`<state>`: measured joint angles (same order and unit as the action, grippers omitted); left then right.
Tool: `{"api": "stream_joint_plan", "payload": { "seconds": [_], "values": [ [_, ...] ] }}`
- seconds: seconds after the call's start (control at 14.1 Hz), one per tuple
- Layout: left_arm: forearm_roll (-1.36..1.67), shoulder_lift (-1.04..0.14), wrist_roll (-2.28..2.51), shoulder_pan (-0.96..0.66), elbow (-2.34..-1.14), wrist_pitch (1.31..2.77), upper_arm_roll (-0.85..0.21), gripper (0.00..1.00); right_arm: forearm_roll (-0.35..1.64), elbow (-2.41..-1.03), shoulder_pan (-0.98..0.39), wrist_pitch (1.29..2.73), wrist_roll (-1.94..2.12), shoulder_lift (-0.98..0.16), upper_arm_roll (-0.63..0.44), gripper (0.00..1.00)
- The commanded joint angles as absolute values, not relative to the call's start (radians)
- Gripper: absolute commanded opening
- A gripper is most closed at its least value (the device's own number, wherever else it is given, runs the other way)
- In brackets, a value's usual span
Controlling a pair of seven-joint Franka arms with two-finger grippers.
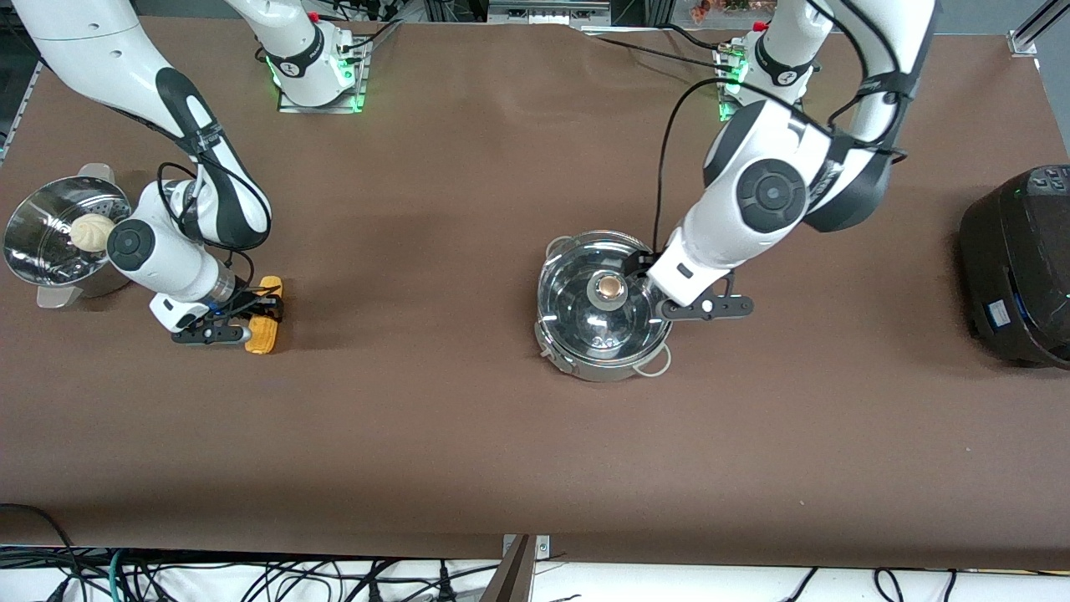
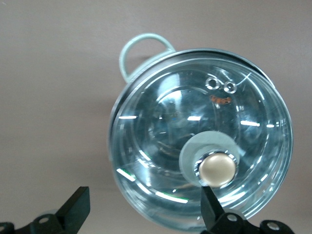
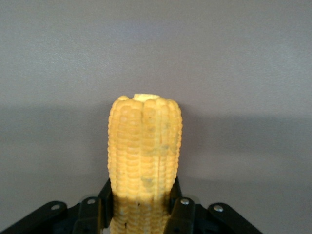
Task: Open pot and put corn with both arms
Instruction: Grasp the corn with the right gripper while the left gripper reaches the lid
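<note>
The shiny steel pot [image 1: 558,334] stands mid-table with its glass lid [image 1: 585,322] on and the brass knob [image 1: 609,288] on top. My left gripper [image 1: 642,280] hangs well above the lid's edge, beside the knob. In the left wrist view the left gripper [image 2: 145,212] is open wide, and the knob [image 2: 218,168] sits just off one fingertip [image 2: 210,207], not between the two. The yellow corn [image 1: 265,326] lies on the table toward the right arm's end. My right gripper [image 1: 255,311] is shut on the corn [image 3: 145,141], with a finger against each side.
A perforated steel steamer pot [image 1: 33,251] with a white bun [image 1: 88,232] stands at the right arm's end of the table. A big black cooker [image 1: 1020,267] stands at the left arm's end. Brown table [image 1: 435,418] lies between corn and pot.
</note>
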<state>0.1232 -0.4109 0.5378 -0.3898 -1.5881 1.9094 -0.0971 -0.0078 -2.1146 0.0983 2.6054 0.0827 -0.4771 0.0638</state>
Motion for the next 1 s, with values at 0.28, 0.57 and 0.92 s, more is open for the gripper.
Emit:
{"api": "stream_joint_plan", "payload": {
  "seconds": [0.28,0.57,0.92],
  "values": [
    [0.135,-0.54,0.67,-0.5,-1.453,1.927,-0.077,1.0,0.005,-2.125,0.12,2.577,0.12,-0.451,0.074,0.0],
    [0.13,-0.563,0.669,-0.505,-1.453,1.963,-0.077,0.9,0.005,-2.079,0.117,2.458,0.12,-0.361,0.083,0.0],
    [0.129,-0.563,0.663,-0.505,-1.453,1.971,-0.074,0.6,0.009,-1.895,0.114,2.159,0.114,-0.307,0.136,0.0]
  ]
}}
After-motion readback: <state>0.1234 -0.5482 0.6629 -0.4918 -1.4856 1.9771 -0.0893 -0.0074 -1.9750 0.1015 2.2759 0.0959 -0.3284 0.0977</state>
